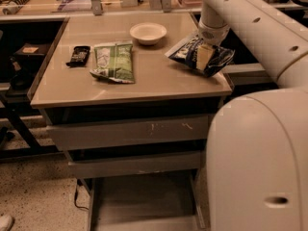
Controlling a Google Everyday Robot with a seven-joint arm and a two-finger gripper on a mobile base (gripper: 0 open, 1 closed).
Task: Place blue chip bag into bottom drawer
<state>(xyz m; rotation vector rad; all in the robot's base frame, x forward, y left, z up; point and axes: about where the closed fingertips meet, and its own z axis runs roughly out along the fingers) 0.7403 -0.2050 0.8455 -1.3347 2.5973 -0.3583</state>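
Note:
The blue chip bag (192, 52), dark blue foil with white lettering, hangs tilted just above the right end of the tan tabletop (159, 81). My gripper (204, 57) comes down from the arm at the upper right and is shut on the bag, with one pale finger (204, 57) across its front. The bottom drawer (144, 198) stands pulled out under the cabinet, a grey tray with low side rails, nothing in it. It lies low and to the left of the gripper.
A white bowl (148, 32), a green and white snack bag (114, 61) and a small black object (78, 55) lie on the tabletop. Two upper drawers (130, 133) are shut. My white body (260, 162) fills the lower right beside the drawers.

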